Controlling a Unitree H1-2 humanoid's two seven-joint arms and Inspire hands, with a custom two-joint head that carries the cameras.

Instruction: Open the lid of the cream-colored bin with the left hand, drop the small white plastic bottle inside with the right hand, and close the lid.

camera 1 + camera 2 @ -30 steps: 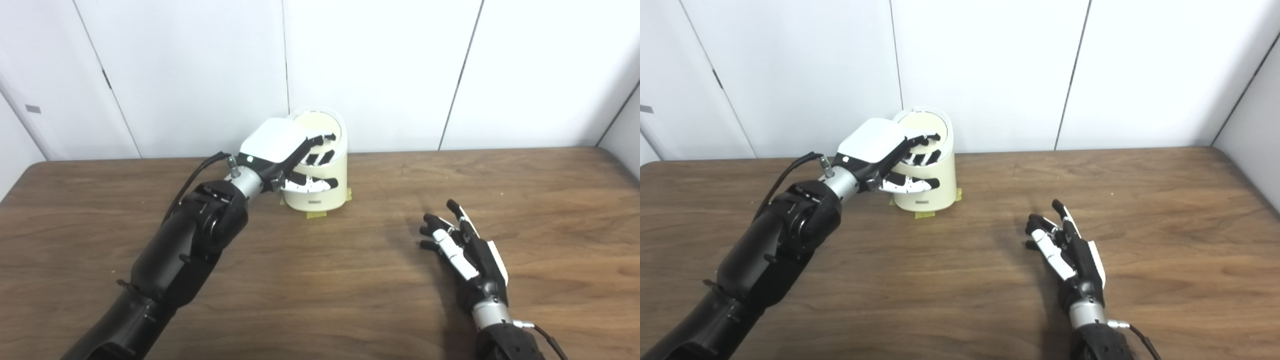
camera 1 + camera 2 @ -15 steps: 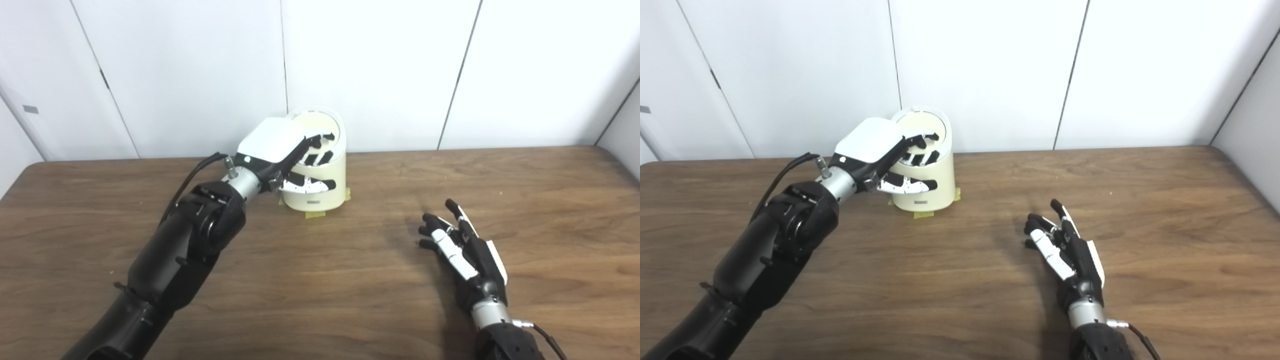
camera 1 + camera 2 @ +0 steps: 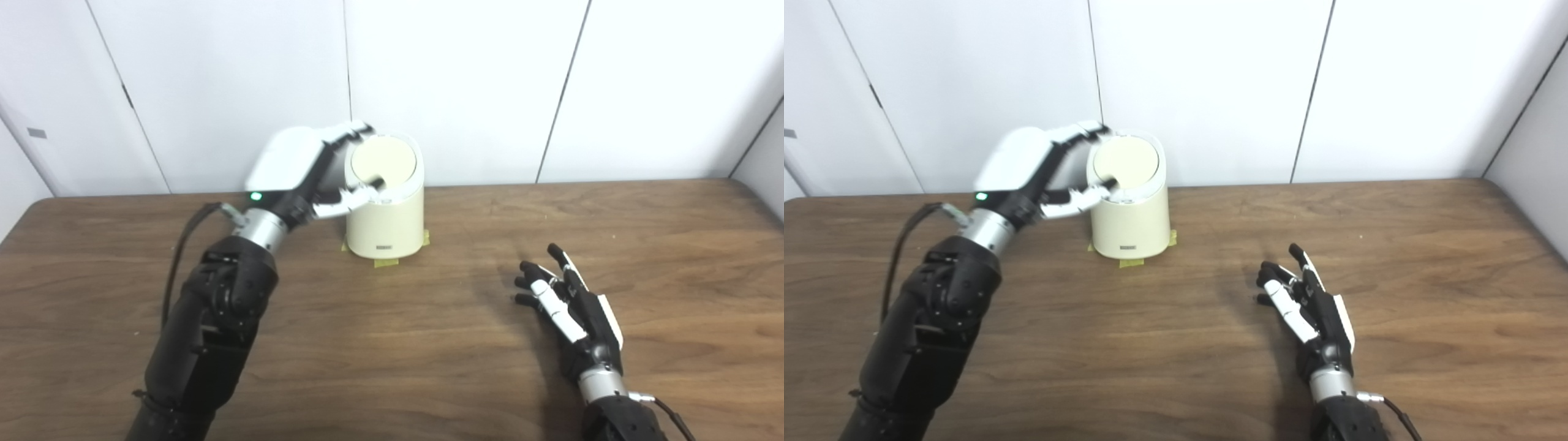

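Observation:
The cream-colored bin (image 3: 386,220) stands at the back of the table by the wall, and its round lid (image 3: 383,160) lies flat in the rim. My left hand (image 3: 303,164) is raised just left of the bin's top and is open. Its fingers (image 3: 346,131) spread toward the back left of the rim, and its thumb (image 3: 352,199) reaches the lid's front left edge. My right hand (image 3: 1311,309) is held just above the table to the right of the bin, open and empty. No small white bottle shows in either view.
Yellow tape pieces (image 3: 387,263) mark the bin's base on the wooden table (image 3: 429,343). White wall panels (image 3: 459,79) rise right behind the bin. The table's right corner (image 3: 1507,190) sits at the far right.
My left hand has lifted off the bin's top and front and swung up and to the left. The lid is now uncovered. The right hand has not moved.

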